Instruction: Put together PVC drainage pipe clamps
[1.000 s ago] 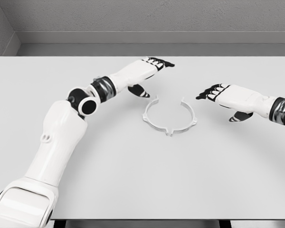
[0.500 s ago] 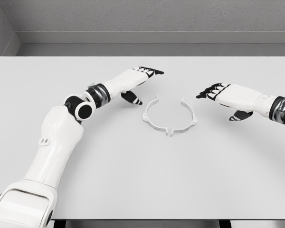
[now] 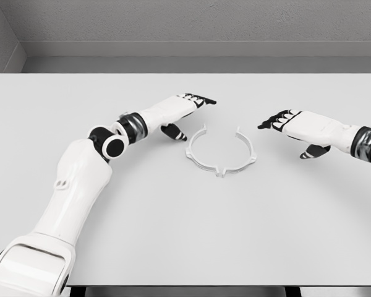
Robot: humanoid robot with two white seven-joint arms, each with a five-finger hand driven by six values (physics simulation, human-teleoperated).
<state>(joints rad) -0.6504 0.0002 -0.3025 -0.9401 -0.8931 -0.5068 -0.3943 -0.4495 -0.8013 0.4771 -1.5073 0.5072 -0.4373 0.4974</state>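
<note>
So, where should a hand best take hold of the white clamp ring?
Probably the left arc of the clamp ring, coming from above with the left hand. The ring lies flat on the table with its gap facing away, and that thin band is nearest that hand.

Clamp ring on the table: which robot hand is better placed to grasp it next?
Probably the left robot hand: it hovers open just beside the clamp ring's upper-left end, while the right robot hand, also open, sits farther off to the ring's right.

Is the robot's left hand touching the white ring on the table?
Apart. The head view shows bare table between the left hand and the white ring clamp.
</note>
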